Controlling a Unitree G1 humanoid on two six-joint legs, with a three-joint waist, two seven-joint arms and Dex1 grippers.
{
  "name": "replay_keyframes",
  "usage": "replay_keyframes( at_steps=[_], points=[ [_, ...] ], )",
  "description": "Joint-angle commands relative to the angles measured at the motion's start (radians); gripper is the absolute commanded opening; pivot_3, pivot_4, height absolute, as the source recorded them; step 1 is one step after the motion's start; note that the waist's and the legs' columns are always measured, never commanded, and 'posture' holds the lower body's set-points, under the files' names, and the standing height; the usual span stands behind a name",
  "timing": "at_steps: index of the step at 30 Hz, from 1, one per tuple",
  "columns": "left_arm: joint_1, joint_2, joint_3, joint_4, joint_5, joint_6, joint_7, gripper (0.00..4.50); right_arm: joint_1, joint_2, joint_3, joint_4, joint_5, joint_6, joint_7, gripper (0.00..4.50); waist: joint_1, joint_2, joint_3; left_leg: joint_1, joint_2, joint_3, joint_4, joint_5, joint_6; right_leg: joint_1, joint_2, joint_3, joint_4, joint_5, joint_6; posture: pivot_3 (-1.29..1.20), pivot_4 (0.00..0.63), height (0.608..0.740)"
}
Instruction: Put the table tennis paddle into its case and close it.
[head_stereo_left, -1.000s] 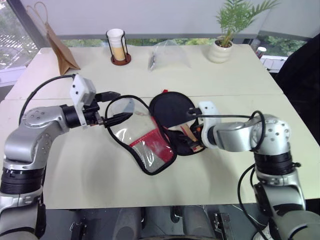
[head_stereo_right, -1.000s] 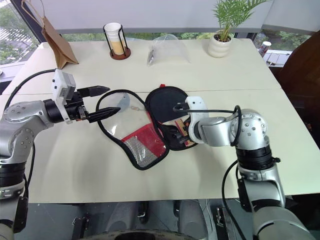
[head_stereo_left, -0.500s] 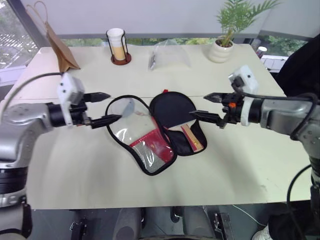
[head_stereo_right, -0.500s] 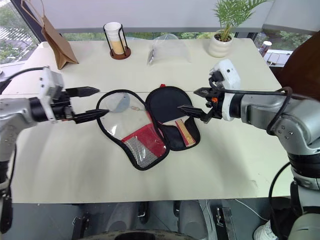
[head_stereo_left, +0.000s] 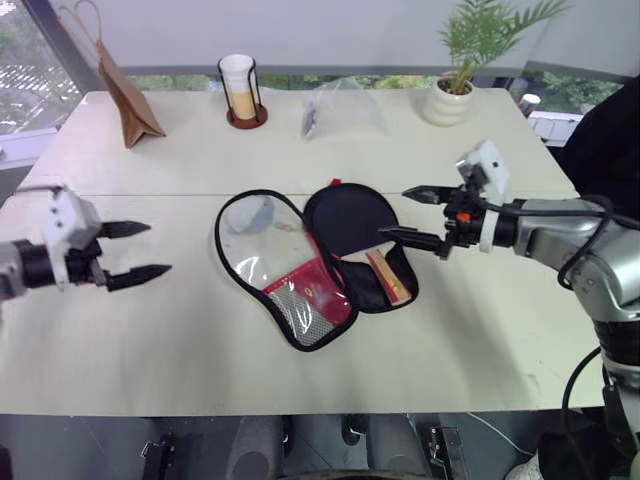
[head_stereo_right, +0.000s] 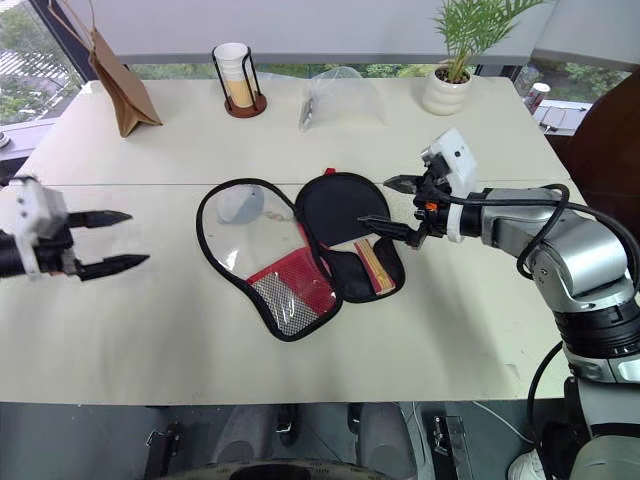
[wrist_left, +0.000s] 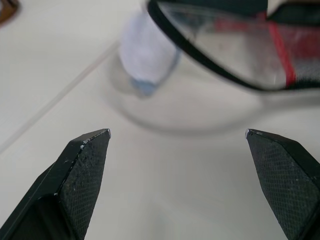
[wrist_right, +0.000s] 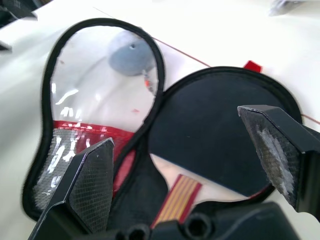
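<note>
Paddle (head_stereo_left: 352, 228) lies in the right half of the open case (head_stereo_left: 300, 265), mid table (head_stereo_left: 180, 340), black face up, wooden handle w/ red trim pointing toward the near edge. Case is spread flat like a book: left half shows a clear window over a red panel and mesh pocket, black zip edge all round. A grey fuzzy ball (head_stereo_right: 240, 205) sits behind the clear window at the far end of that half. No brand or lettering can be read on paddle or case; a small red tab sticks out at the far rim of the right half.

Right gripper (head_stereo_left: 410, 214) hovers just right of the paddle head, fingers wide apart, holding nothing. Left gripper (head_stereo_left: 145, 250) is well left of the case, above bare table, fingers also spread and empty.

Far side: brown paper bag (head_stereo_left: 125, 95), cup in a wire holder (head_stereo_left: 240, 90), clear plastic bag (head_stereo_left: 340, 108), potted plant (head_stereo_left: 455, 85)
</note>
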Motion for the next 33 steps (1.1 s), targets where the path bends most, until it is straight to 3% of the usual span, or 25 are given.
replay_keyframes(
  at_steps=[1,15,24,33],
  points=[
    [-0.026,-0.071,-0.052,0.029,0.074,-0.154,0.042,4.50,-0.020,-0.005,-0.053,-0.022,-0.012,0.000,0.016,4.42,-0.001,0.000,0.000,0.000,0.000,0.000,0.000,0.000,0.000,0.000,0.000,0.000,0.000,0.000,0.000,0.00,0.150,0.735],
    [-0.293,-0.440,-0.267,0.302,0.252,-0.569,0.177,4.50,0.001,-0.027,-0.153,-0.122,-0.006,0.102,-0.014,4.42,-0.002,-0.001,-0.001,0.002,0.000,0.005,0.002,0.002,0.003,0.001,0.001,0.000,0.004,0.002,0.002,0.00,0.150,0.735],
    [-0.467,-0.589,-0.314,0.361,0.201,-0.475,0.131,4.50,0.033,-0.018,-0.236,-0.176,-0.005,0.163,-0.082,4.42,-0.003,-0.001,-0.001,0.002,0.000,0.004,0.003,0.002,0.004,0.002,0.001,0.001,0.005,0.002,0.003,0.00,0.150,0.735],
    [-0.757,-0.806,-0.374,0.795,0.338,-0.526,0.270,4.50,-0.011,0.000,-0.346,-0.188,0.005,0.204,-0.187,4.42,0.009,-0.002,-0.001,0.002,-0.003,0.004,0.004,0.001,0.006,0.003,0.001,0.001,0.005,0.003,0.004,0.00,0.150,0.735]
  ],
)
